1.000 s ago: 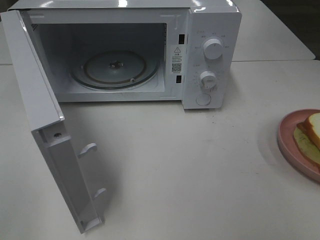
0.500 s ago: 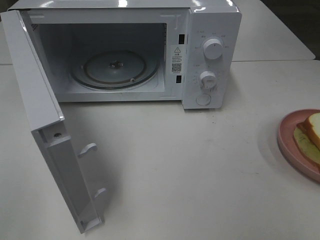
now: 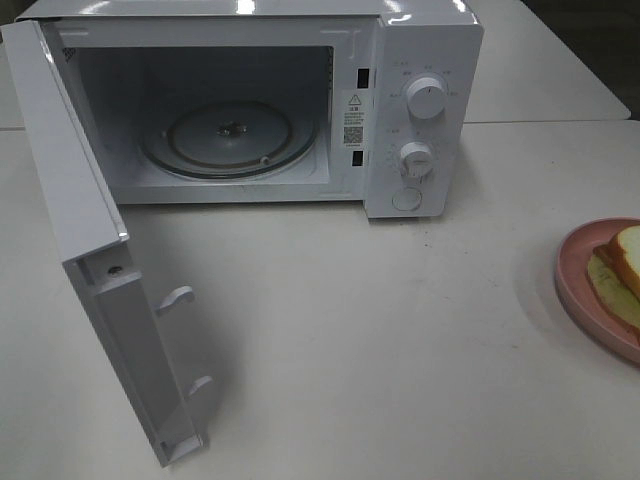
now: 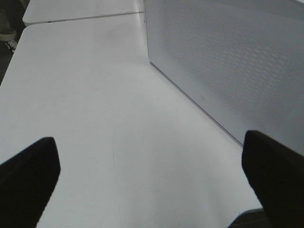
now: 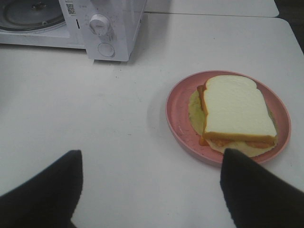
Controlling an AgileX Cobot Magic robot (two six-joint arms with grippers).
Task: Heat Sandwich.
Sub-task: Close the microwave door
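With the white microwave's (image 3: 420, 110) door (image 3: 90, 270) wide open, the plated white-bread sandwich (image 5: 237, 111) awaits pickup: the right hand (image 5: 149, 187), fingers apart and empty, must descend and grip the round pink plate (image 5: 178, 116), while the left hand (image 4: 152, 178) idles spread wide.

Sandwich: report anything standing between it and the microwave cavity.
Nothing visible does. The sandwich sits on its pink plate, right of the microwave. The door is swung wide open, the glass turntable is bare, and only bare table lies between.
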